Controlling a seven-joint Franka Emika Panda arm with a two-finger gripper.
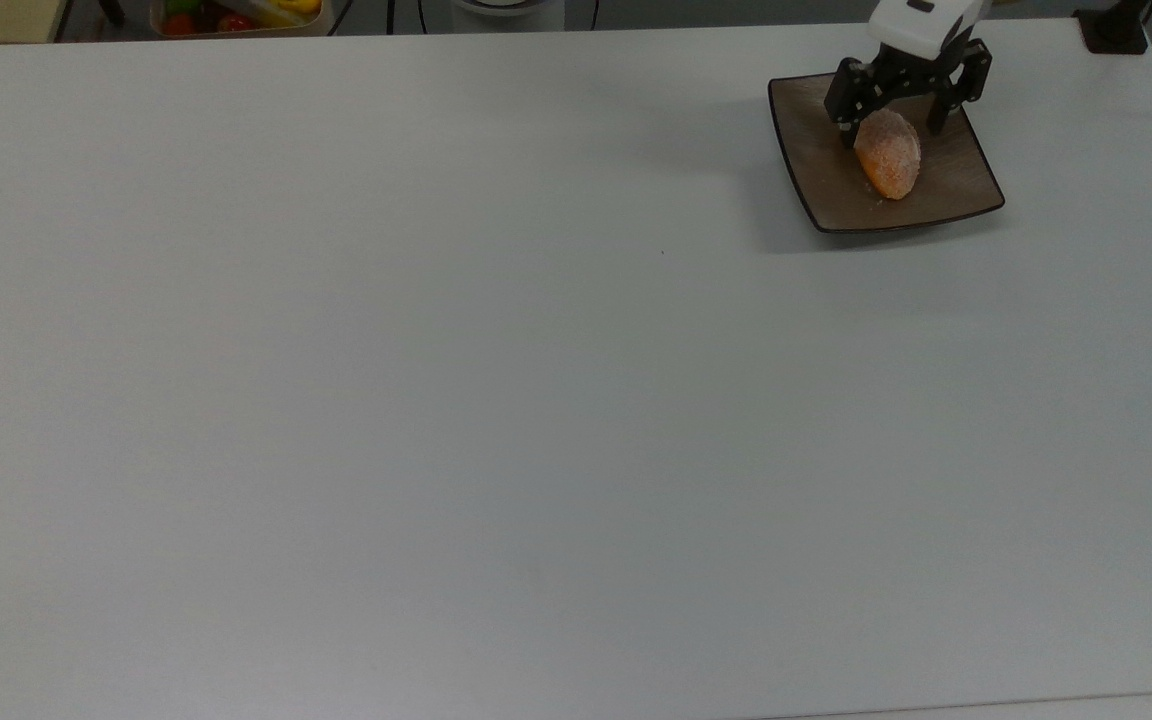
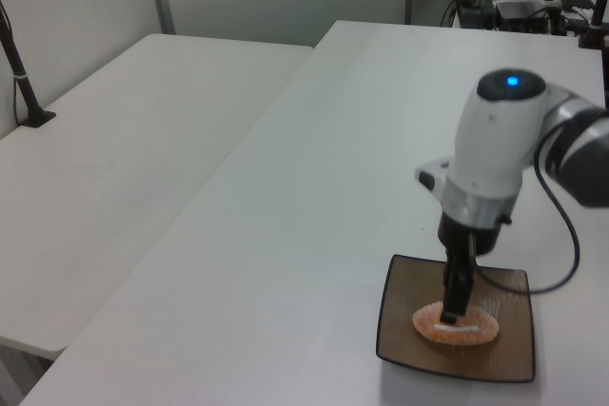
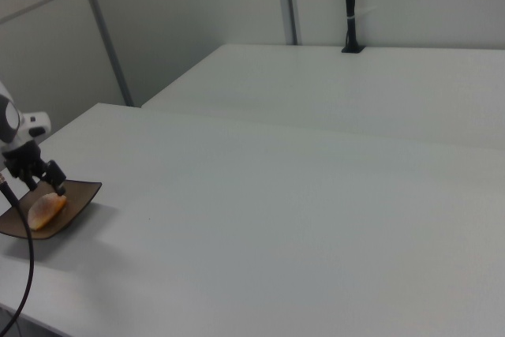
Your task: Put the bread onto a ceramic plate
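Now the bread (image 1: 889, 154) lies flat on the ceramic plate (image 1: 956, 185), which sits near the far right corner of the white table (image 1: 496, 400) in the top view; the bun rests a little toward the far side of the dish's middle, its long axis running from far to near, and a thin white stripe shows across its middle in the left view (image 2: 457, 325); the gripper (image 1: 896, 122) hangs just over the far end of the bread, its two black fingers spread wide apart with nothing held between them, one finger (image 1: 844, 105) to the top view's left of the bun and the other to its right; in the left view the gripper (image 2: 455, 303) points straight down from the white wrist (image 2: 490, 154), its tips just above the bun, though whether they touch the crust I cannot tell; in the right view the plate (image 3: 79, 199) sits at the right view's far left edge with the bread (image 3: 46, 207) on it and the gripper (image 3: 39, 183) close over it; a black cable (image 2: 561, 254) loops from the arm down past the plate; at the top view's far left edge, beyond the table, a tray of coloured fruit (image 1: 236, 14) is partly in sight; a second white table (image 2: 124, 159) stands beside the first in the left view.
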